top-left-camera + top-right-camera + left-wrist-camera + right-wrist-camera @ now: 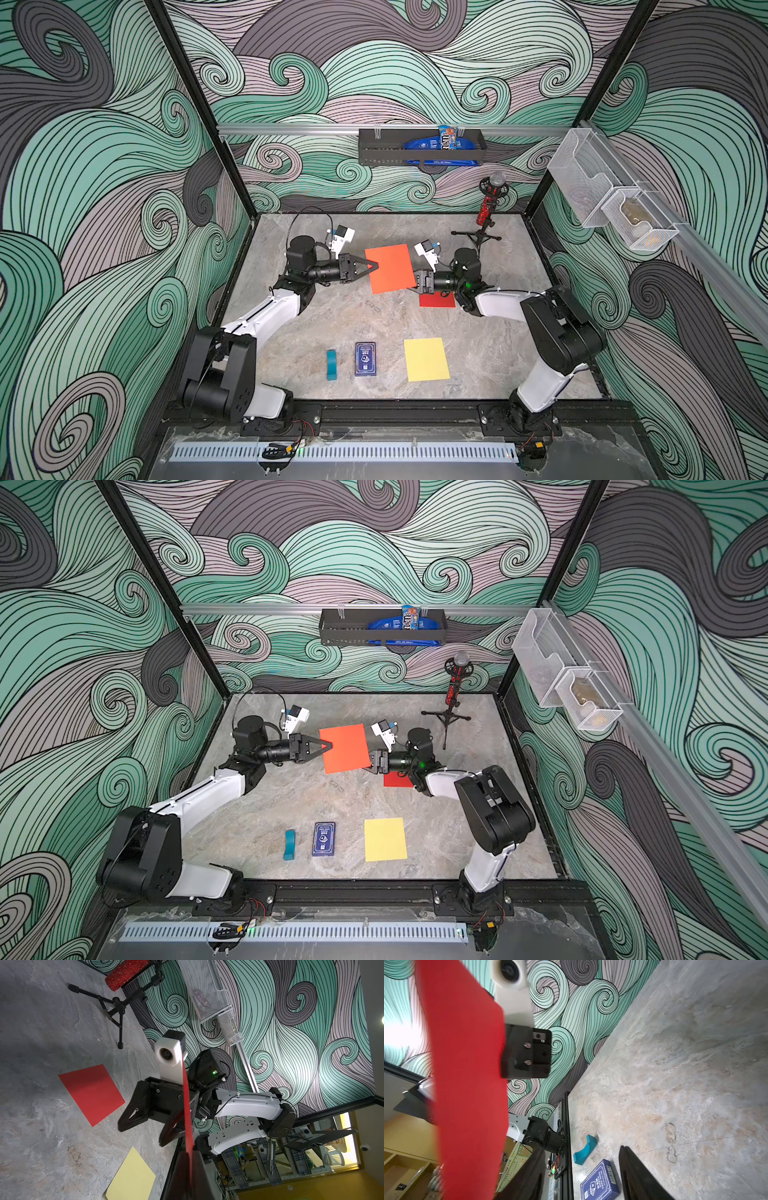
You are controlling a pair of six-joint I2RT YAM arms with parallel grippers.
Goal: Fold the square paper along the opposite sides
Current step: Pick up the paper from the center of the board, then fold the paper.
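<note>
The square paper (pixel 390 268) (pixel 345 748) is orange-red and hangs above the table, held at its left edge. My left gripper (pixel 374 266) (pixel 330 745) is shut on that edge. In the left wrist view the sheet (pixel 187 1105) runs edge-on out of the shut jaws (pixel 190 1159). My right gripper (pixel 581 1167) is open at the paper's right edge, its fingers mostly hidden under the sheet in both top views. In the right wrist view the paper (pixel 467 1084) lies beside the jaws, not between them. The left wrist view shows the right gripper (pixel 148 1126) with its fingers spread.
A darker red sheet (pixel 436 300) lies on the table under the right arm. A yellow sheet (pixel 426 359), a blue card box (pixel 365 358) and a teal block (pixel 331 365) sit near the front. A microphone on a tripod (pixel 484 216) stands at the back right.
</note>
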